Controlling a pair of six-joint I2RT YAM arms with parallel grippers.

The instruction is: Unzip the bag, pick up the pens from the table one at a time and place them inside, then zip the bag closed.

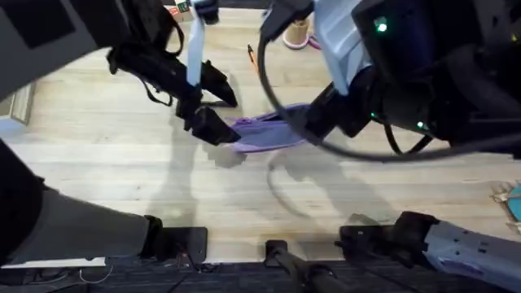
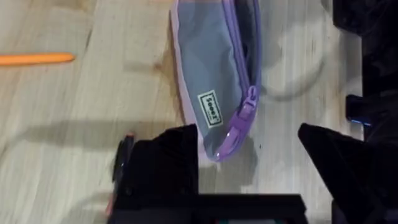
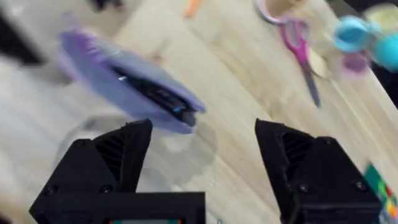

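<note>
The lavender bag (image 1: 264, 134) lies on the table (image 1: 98, 146) at the middle. In the left wrist view the bag (image 2: 214, 74) has its zipper pull (image 2: 247, 106) near the end that sits between my left gripper's (image 2: 249, 162) open black fingers. My left gripper (image 1: 228, 115) stands at the bag's left end. At the bag's right end is my right gripper (image 1: 313, 120). In the right wrist view the right gripper (image 3: 202, 162) is open and just short of the bag (image 3: 118, 74), whose mouth gapes on a dark object (image 3: 161, 96). An orange pen (image 1: 251, 55) lies farther back.
Pink-handled scissors (image 3: 298, 50) and a tape-like ring (image 1: 297, 34) lie at the table's far side. Small coloured items (image 1: 511, 199) sit at the right edge. The orange pen (image 2: 34, 59) lies apart from the bag on bare wood.
</note>
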